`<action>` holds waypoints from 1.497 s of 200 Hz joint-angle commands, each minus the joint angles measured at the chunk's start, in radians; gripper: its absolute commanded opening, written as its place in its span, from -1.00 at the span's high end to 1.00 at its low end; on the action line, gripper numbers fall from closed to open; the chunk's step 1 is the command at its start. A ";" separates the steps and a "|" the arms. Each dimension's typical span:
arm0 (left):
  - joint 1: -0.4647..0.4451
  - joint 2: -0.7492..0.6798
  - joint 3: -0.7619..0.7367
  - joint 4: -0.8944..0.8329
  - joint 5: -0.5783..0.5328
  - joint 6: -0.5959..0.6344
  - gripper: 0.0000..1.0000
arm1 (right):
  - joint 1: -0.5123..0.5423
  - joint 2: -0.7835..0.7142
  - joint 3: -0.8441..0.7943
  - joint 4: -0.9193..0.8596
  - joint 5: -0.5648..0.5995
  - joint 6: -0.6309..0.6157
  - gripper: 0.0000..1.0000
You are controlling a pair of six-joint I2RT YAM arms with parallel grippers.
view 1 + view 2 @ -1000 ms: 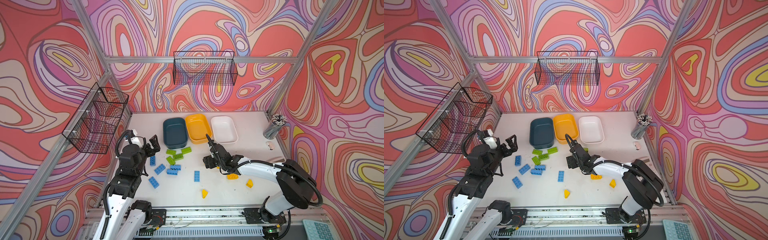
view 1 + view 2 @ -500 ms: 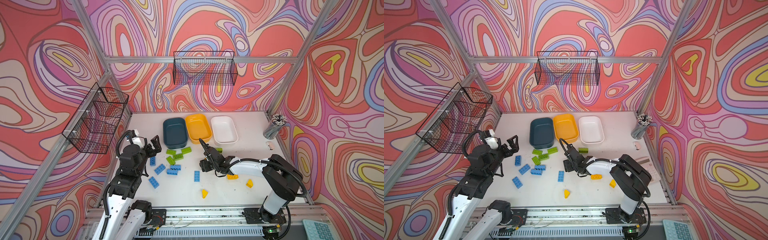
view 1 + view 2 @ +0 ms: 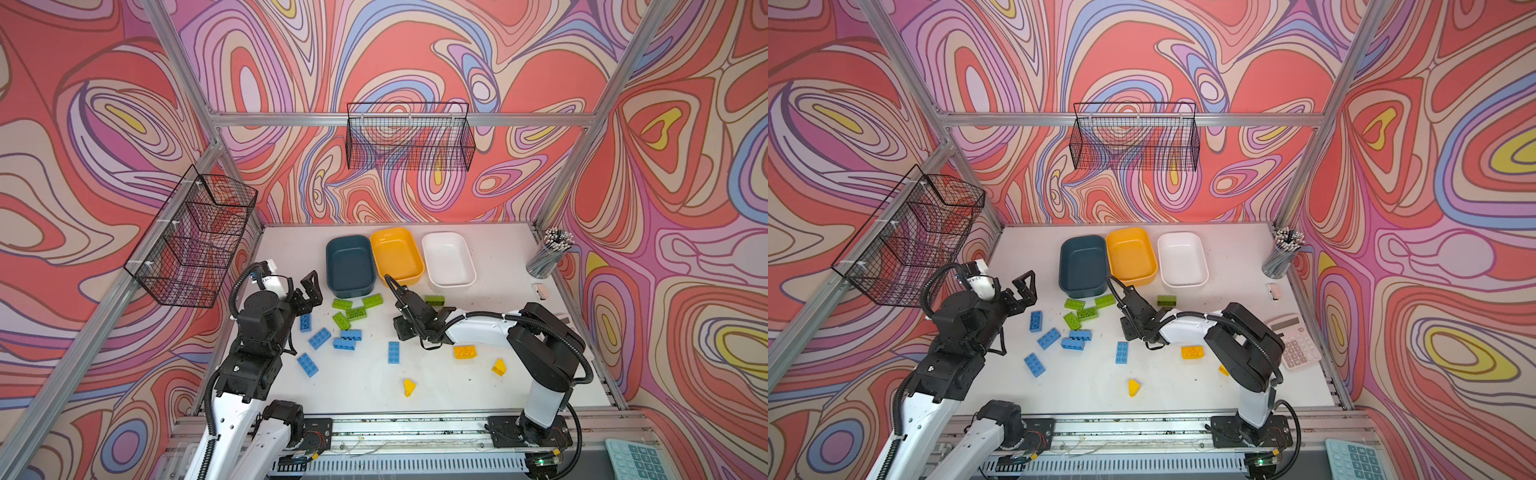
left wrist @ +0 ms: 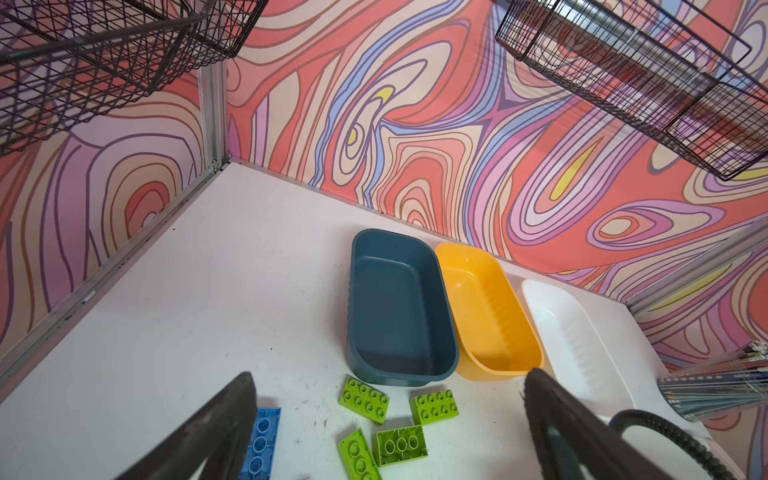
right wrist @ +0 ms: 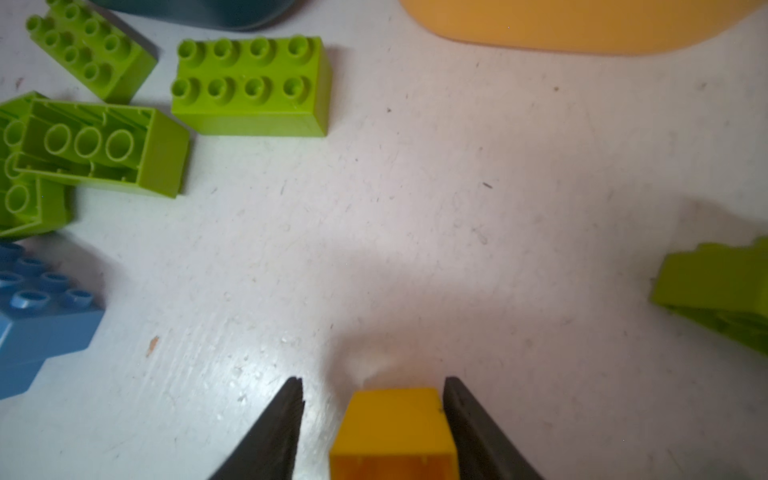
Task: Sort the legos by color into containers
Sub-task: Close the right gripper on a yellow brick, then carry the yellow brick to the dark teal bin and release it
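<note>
In both top views: right gripper (image 3: pixel 406 330) sat low over the white table (image 3: pixel 457 399), tips hidden under its wrist. Left gripper (image 3: pixel 312 286) hung spread wide near blue legos (image 3: pixel 319 337), open table beside it. Three rounded containers (image 3: pixel 350 266) lined the back.
Left wrist: green legos (image 4: pixel 365 400) lay beside the teal tub (image 4: pixel 399 307).
Right wrist: yellow lego (image 5: pixel 392 432), cut off by the frame, stood between part-closed fingers (image 5: pixel 274 432), one touching, one apart.

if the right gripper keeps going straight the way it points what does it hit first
The yellow lego sitting between its fingers; past that, bare table, then probably the yellow-orange tub. Its tilt is unclear.
</note>
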 commanded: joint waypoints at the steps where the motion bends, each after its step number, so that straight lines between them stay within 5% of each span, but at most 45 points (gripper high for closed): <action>1: -0.008 -0.010 0.011 -0.008 -0.005 -0.002 -1.00 | 0.019 0.007 0.015 -0.045 0.054 -0.008 -0.03; 48: -0.010 -0.015 0.012 -0.008 -0.010 -0.002 -1.00 | 0.033 0.000 0.036 -0.088 0.075 -0.012 0.54; 145: -0.019 -0.082 0.020 -0.053 -0.169 -0.030 -1.00 | 0.033 -0.010 0.281 -0.056 -0.105 -0.069 0.53; 227: -0.024 -0.143 0.036 -0.113 -0.337 -0.092 -1.00 | -0.067 0.355 0.855 -0.113 -0.281 -0.099 0.54; 299: -0.047 -0.131 0.033 -0.101 -0.291 -0.060 -1.00 | -0.125 0.612 1.191 -0.154 -0.336 -0.080 0.49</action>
